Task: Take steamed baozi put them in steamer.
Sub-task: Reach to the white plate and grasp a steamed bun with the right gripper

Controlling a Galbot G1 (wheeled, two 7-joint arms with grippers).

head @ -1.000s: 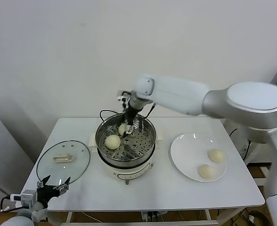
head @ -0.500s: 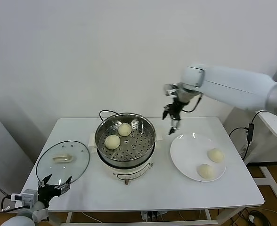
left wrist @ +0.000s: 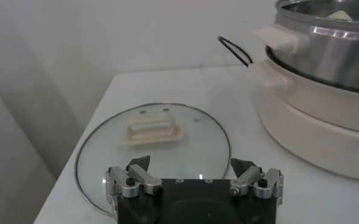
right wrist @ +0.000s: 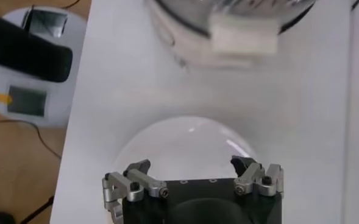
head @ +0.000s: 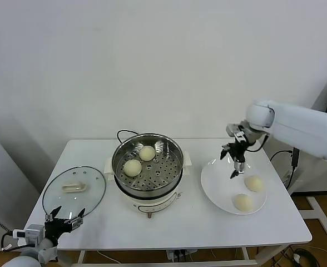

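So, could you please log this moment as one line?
right gripper: open, empty, over plate | baozi: two in steamer, two on plate | left gripper: parked

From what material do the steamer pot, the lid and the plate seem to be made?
Steamer: pot looks like polished stainless steel, shiny and mirror-like, on a white, probably plastic, base.
Lid: apparently clear glass, since the table shows through it; its beige handle is probably plastic.
Plate: smooth, glossy white, perhaps ceramic.

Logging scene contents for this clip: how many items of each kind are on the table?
Baozi: 4, two in the steamer and two on the plate
Steamer: 1
Plate: 1
Glass lid: 1
Total: 7
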